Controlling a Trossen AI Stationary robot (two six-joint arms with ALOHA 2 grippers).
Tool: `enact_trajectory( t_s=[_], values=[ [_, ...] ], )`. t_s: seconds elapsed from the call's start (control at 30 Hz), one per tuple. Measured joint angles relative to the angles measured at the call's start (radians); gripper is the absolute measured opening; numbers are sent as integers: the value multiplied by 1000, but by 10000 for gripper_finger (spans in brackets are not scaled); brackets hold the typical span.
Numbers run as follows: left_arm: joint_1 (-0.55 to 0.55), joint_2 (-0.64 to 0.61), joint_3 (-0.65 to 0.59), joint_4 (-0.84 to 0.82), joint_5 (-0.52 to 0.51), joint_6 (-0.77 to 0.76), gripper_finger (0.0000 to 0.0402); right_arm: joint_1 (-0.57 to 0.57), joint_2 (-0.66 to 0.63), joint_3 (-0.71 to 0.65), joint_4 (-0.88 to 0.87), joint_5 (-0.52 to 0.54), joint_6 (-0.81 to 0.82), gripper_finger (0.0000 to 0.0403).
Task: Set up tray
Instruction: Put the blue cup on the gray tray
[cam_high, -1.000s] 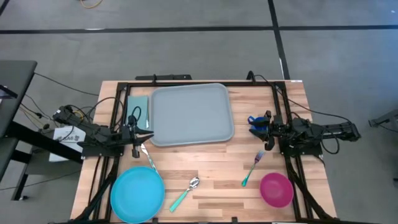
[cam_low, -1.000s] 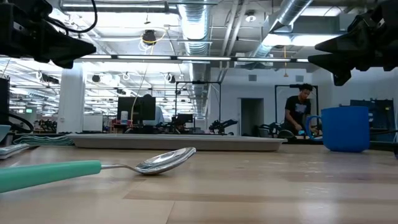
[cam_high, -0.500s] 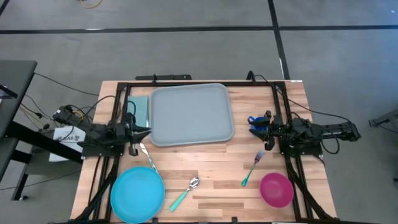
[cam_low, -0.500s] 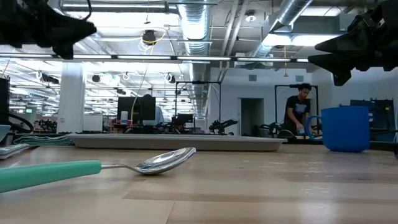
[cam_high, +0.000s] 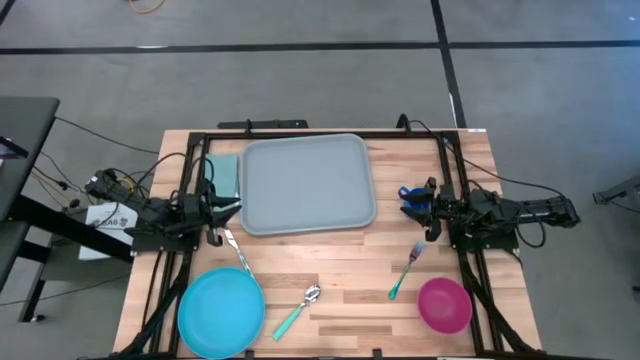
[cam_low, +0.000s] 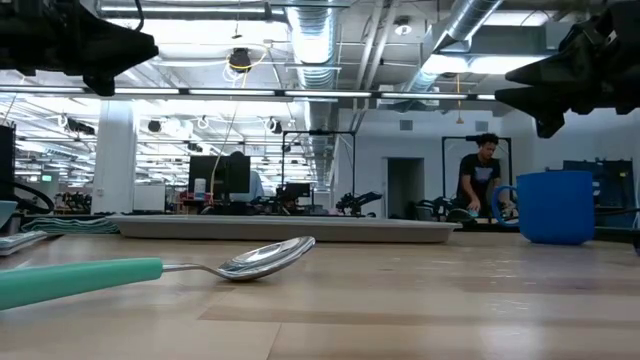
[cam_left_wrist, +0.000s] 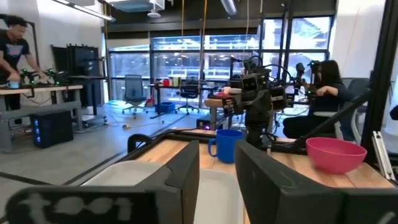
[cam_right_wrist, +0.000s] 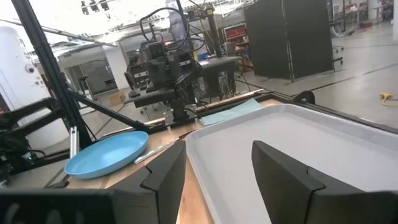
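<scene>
Eight loose items are counted on the bench (cam_high: 330, 268).

- Tray (cam_high: 306, 184): pale grey-blue, empty, set flat at the far middle of the bench, between the two arms.
- Teal mat (cam_high: 226, 176): laid touching the tray's left edge.
- Blue plate (cam_high: 220, 312), knife (cam_high: 236, 252), teal-handled spoon (cam_high: 297, 309), fork (cam_high: 405, 271), pink bowl (cam_high: 444, 305): spread along the near side, all apart from the tray.
- Blue mug (cam_high: 412, 197): stood just below the right pincer.
- Left pincer (cam_high: 225, 210): held above the bench at the tray's left edge, fingers parted, nothing gripped.
- Right pincer (cam_high: 428, 218): held near the tray's right side, fingers parted, nothing gripped.

Judgement: loading is not yet begun. The plate is probably best taken by its rim and lowered flat; thin cutlery should be pinched mid-handle, square to the bench.
</scene>
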Motion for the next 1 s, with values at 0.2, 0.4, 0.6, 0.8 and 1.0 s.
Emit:
enact_trajectory(
  t_s=[0.2,0.4,0.6,0.8,1.0],
  values=[
    [0,0,1,1,0,0,111,0,-1,0,58,5,-50,177],
    [0,0,1,25,-50,49,112,0,-1,0,134,151,-114,177],
    [0,0,2,37,-155,102,112,0,-1,8,189,253,-110,177],
    [0,0,2,53,-181,183,112,0,-1,49,304,289,-100,177],
    [0,0,2,144,-185,188,112,8,52,198,245,261,-1,177]
  ],
)
